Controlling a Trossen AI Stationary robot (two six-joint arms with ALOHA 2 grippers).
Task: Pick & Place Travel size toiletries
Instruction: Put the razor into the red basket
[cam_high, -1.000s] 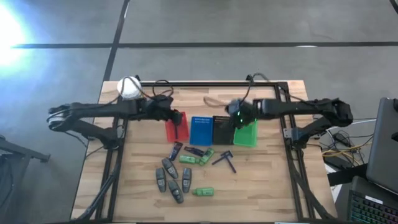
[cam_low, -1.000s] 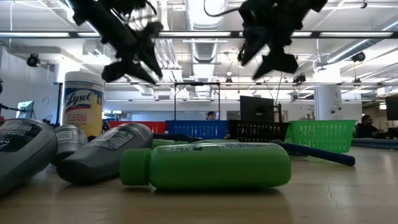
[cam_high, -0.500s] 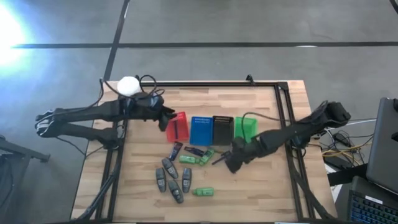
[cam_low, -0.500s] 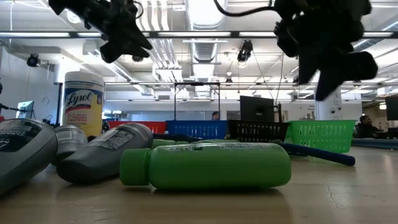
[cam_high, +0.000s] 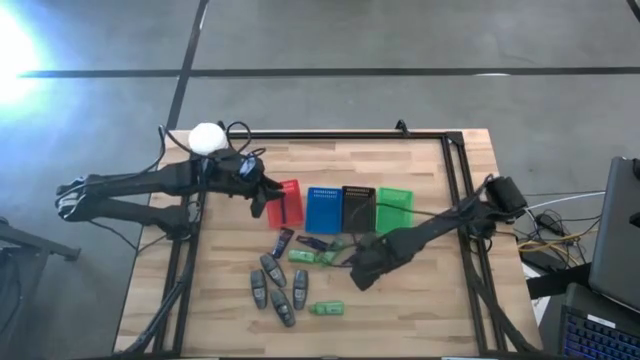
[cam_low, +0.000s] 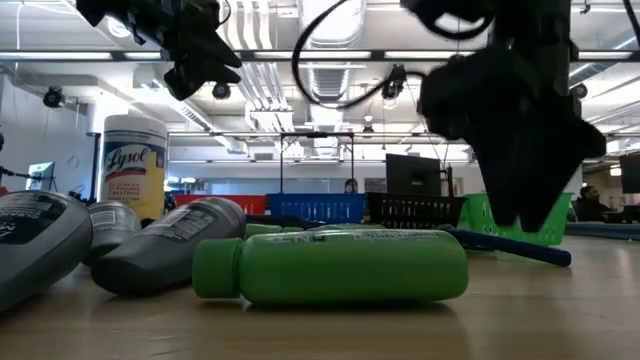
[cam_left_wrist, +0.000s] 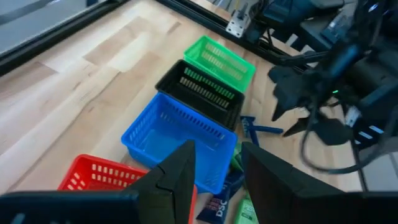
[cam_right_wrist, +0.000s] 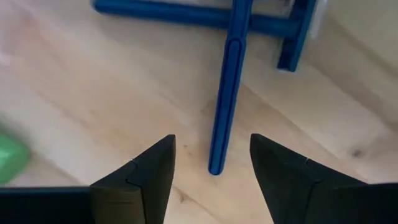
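On the tabletop (cam_high: 420, 290) lie four grey tubes (cam_high: 276, 290) and three green tubes (cam_high: 326, 308). The right tool (cam_right_wrist: 211, 177) hangs released over two blue razors (cam_right_wrist: 227, 93). The left tool (cam_left_wrist: 214, 180), also released, hovers near four baskets (cam_high: 340, 208).

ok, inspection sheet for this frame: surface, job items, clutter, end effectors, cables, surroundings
Surface: wooden table top in a black frame.
Job's things: grey tubes, green tubes, and dark pieces lie loose in front of the baskets; two crossed blue razors on the wood.
Clutter: red basket, blue basket, black basket, green basket in a row; Lysol tub at the far left corner.
End effectors: right end effector open, low over a razor handle, holding nothing; left end effector open, above the red basket.
Cables: a cable over the green and black baskets; a tangle off the right edge.
Surroundings: grey floor; laptop at right.
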